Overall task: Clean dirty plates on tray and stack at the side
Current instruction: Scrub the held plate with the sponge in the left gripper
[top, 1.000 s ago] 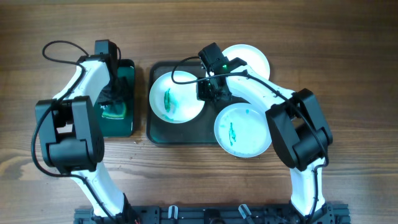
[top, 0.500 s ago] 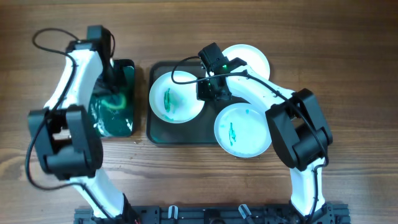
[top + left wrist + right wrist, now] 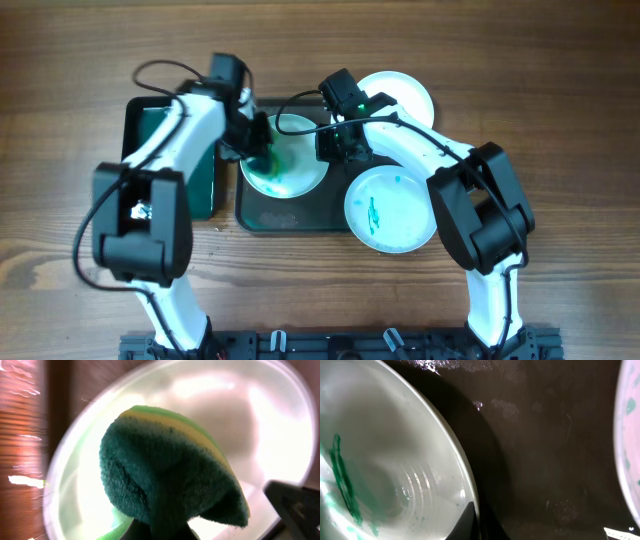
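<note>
Now the left gripper (image 3: 258, 150), clamped on a sponge (image 3: 170, 470), has swung in above the smeared plate (image 3: 292, 172) on the tray (image 3: 290, 216); the right gripper (image 3: 338, 150) pinches its rim, so scrubbing can start.

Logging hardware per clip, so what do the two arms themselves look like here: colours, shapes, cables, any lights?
Both the left arm and right arm have smooth white rounded shells with chunky black joint housings and black wrist ends. A thin black cable loops free near each wrist. A small green light glows at the right wrist. No lettering is readable.
</note>
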Controlling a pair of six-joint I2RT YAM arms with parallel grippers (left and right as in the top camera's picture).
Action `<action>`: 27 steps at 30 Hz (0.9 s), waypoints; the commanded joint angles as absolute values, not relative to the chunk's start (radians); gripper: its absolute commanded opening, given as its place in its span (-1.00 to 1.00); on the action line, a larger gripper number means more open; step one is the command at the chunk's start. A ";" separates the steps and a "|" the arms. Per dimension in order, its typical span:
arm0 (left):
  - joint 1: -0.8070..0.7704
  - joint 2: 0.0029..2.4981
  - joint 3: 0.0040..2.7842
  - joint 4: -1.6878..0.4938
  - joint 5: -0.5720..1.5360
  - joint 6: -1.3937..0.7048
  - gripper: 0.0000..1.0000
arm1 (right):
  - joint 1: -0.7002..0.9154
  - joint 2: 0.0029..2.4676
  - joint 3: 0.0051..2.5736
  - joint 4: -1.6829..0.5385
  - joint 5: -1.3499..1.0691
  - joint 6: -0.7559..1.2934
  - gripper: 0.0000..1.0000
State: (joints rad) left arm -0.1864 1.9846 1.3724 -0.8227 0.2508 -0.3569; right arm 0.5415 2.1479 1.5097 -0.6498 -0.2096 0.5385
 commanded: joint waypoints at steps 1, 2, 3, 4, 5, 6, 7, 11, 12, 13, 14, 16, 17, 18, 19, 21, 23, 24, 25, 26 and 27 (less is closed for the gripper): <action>-0.237 2.035 1.346 -0.795 0.159 -0.467 -0.92 | 0.537 2.186 1.523 -0.659 -0.210 0.553 -0.91; -0.244 2.049 1.345 -0.796 0.134 -0.484 -0.92 | 0.537 2.186 1.523 -0.659 -0.209 0.553 -0.91; -0.247 2.059 1.345 -0.796 0.129 -0.484 -0.92 | 0.537 2.186 1.520 -0.659 -0.209 0.553 -0.91; -0.250 2.066 1.345 -0.796 0.119 -0.484 -0.92 | 0.537 2.186 1.518 -0.658 -0.210 0.553 -0.91; -0.252 2.073 1.345 -0.794 0.109 -0.484 -0.92 | 0.536 2.186 1.518 -0.658 -0.214 0.553 -0.92; -0.252 2.075 1.345 -0.791 0.106 -0.484 -0.92 | 0.532 2.186 1.518 -0.658 -0.223 0.553 -0.91; -0.252 2.077 1.345 -0.788 0.108 -0.481 -0.92 | 0.528 2.186 1.518 -0.659 -0.234 0.553 -0.91; -0.252 2.076 1.345 -0.742 0.433 -0.133 -0.92 | 0.517 2.186 1.512 -0.657 -0.248 0.553 -0.91; -0.250 2.076 1.345 -0.731 0.515 -0.073 -0.92 | 0.517 2.186 1.512 -0.657 -0.247 0.553 -0.91; -0.250 2.076 1.346 -0.709 0.524 -0.067 -0.92 | 0.517 2.186 1.512 -0.657 -0.247 0.552 -0.91; -0.250 2.076 1.346 -0.686 0.515 -0.069 -0.92 | 0.517 2.186 1.512 -0.657 -0.247 0.553 -0.91; -0.251 2.076 1.346 -0.624 0.401 -0.168 -0.92 | 0.517 2.186 1.512 -0.657 -0.247 0.552 -0.91; -0.251 2.076 1.346 -0.595 0.297 -0.245 -0.92 | 0.517 2.186 1.512 -0.657 -0.247 0.552 -0.91; -0.251 2.076 1.346 -0.577 0.186 -0.316 -0.92 | 0.517 2.186 1.512 -0.657 -0.247 0.552 -0.91; -0.250 2.076 1.346 -0.570 0.098 -0.369 -0.92 | 0.517 2.186 1.511 -0.657 -0.247 0.551 -0.91; -0.250 2.076 1.346 -0.572 -0.050 -0.448 -0.92 | 0.517 2.186 1.511 -0.657 -0.247 0.550 -0.91; -0.251 2.076 1.346 -0.603 -0.240 -0.542 -0.92 | 0.517 2.186 1.511 -0.657 -0.247 0.550 -0.91; -0.251 2.076 1.346 -0.627 -0.301 -0.572 -0.92 | 0.517 2.186 1.511 -0.657 -0.247 0.550 -0.91; -0.252 2.076 1.346 -0.644 -0.320 -0.581 -0.92 | 0.517 2.186 1.511 -0.657 -0.247 0.550 -0.91; -0.252 2.076 1.346 -0.690 -0.322 -0.581 -0.92 | 0.517 2.186 1.511 -0.656 -0.247 0.550 -0.91; -0.252 2.076 1.346 -0.721 -0.317 -0.580 -0.92 | 0.517 2.186 1.511 -0.656 -0.247 0.551 -0.91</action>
State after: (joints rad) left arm -0.2737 2.0445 1.3697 -0.6437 -0.0650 -0.4908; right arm 0.5217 2.1548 1.5097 -0.6453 -0.2573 0.5426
